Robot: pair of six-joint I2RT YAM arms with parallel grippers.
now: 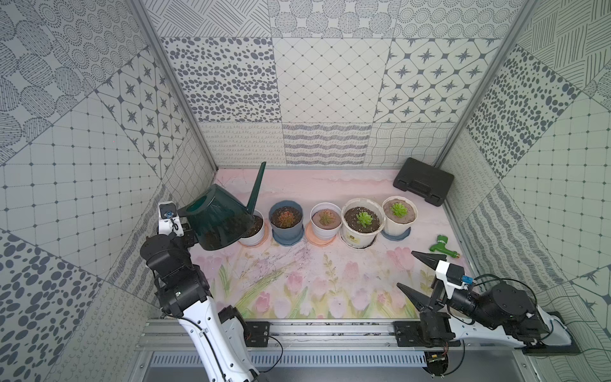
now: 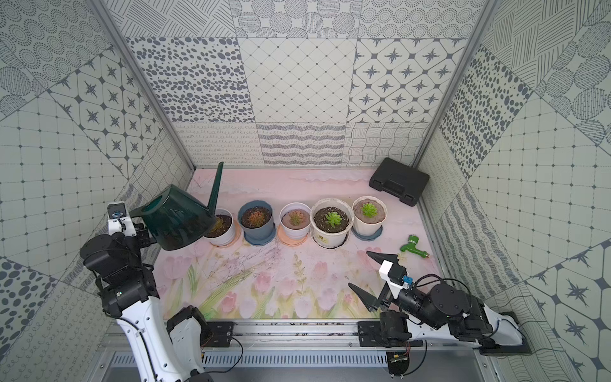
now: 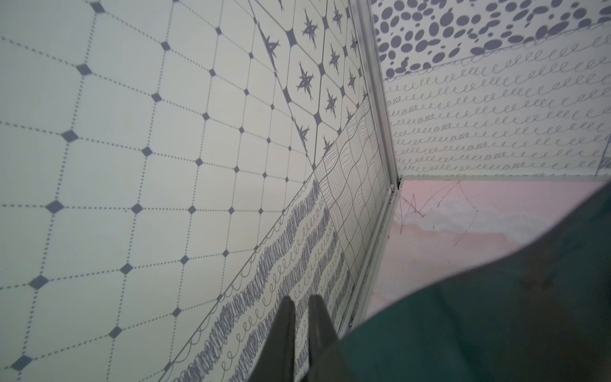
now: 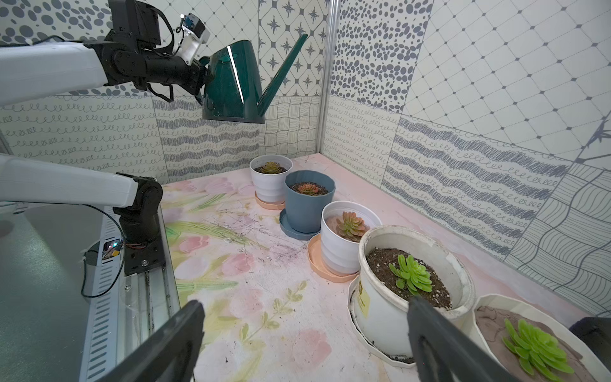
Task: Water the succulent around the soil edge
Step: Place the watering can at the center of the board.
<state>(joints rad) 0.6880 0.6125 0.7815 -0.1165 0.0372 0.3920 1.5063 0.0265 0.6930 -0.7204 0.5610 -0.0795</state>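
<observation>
The succulent [image 1: 399,210] [image 2: 369,210] [image 4: 535,347] is a bright green rosette in a white fluted pot at the right end of the pot row. The soil edge [image 1: 410,219] [image 4: 489,318] is a smooth tan rim just inside the pot's lip. My left gripper [image 1: 189,231] [image 2: 148,236] [image 3: 301,302] is shut on the handle of a dark green watering can [image 1: 220,221] [image 2: 178,221] [image 4: 231,86]. The can hangs above the row's left end, with its spout pointing up. My right gripper [image 1: 406,268] [image 2: 358,269] [image 4: 304,302] stands open and empty at the front right.
Left of the succulent stand a cream pot [image 1: 363,231], a white pot [image 1: 325,231], a blue pot [image 1: 286,231] and a white pot [image 1: 256,236] partly hidden by the can. A black case [image 1: 423,181] lies at the back right. A green hose nozzle [image 1: 443,249] lies near the right wall.
</observation>
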